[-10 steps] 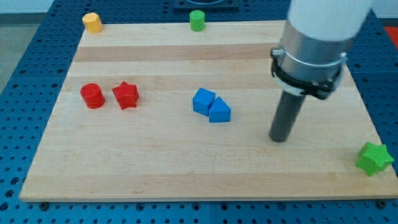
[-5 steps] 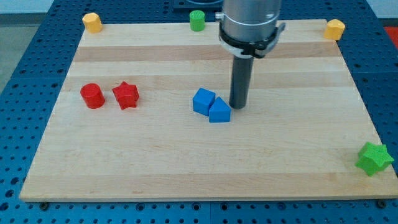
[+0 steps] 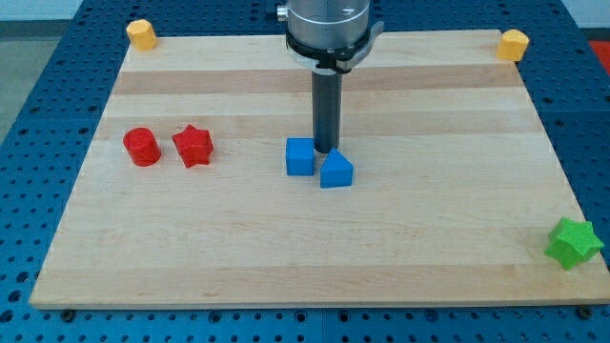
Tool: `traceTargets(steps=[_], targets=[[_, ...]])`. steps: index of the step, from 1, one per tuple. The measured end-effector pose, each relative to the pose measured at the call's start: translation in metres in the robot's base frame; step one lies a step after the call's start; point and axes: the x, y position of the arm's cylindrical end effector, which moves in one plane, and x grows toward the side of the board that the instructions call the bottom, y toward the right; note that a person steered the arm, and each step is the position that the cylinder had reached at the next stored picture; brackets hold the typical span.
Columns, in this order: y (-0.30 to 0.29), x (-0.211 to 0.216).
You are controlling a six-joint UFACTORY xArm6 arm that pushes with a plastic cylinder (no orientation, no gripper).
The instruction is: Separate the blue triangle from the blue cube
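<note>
The blue cube and the blue triangle lie near the middle of the wooden board. The cube is on the view's left, the triangle on its right, with a narrow gap between them. My tip is at the top of that gap, touching or nearly touching the cube's right side and the triangle's upper left corner. The rod rises straight up towards the view's top.
A red cylinder and a red star sit at the left. A green star lies near the board's lower right corner. Yellow blocks sit at the top left and top right corners.
My tip has swept left from the board's right side to the blue pair. The cube has shifted left and turned square, opening a small gap. The green cylinder at the top is now hidden.
</note>
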Motion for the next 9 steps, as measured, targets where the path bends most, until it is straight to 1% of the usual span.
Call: traceTargets(steps=[2, 5, 9], targets=[[0.000, -0.003], [0.014, 0.015], [0.011, 0.029]])
